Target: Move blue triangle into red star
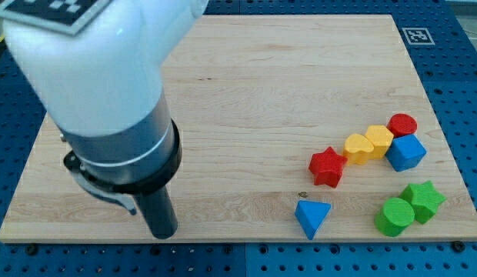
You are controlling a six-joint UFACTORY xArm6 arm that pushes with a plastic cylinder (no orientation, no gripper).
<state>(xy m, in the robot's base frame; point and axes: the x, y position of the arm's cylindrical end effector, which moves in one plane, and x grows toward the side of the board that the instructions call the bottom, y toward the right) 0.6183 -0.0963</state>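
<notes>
The blue triangle (311, 217) lies near the view's bottom edge of the wooden board (261, 92), right of centre. The red star (328, 166) sits just above it and slightly to the right, a small gap apart. My arm fills the view's left side. My tip (164, 234) rests at the view's bottom left, far to the left of the blue triangle, touching no block.
A yellow heart (358, 148) and a yellow hexagon (378, 140) touch in a row right of the red star. A red cylinder (402, 124) and a blue cube (406, 152) follow. A green cylinder (395, 216) and a green star (424, 200) sit at bottom right.
</notes>
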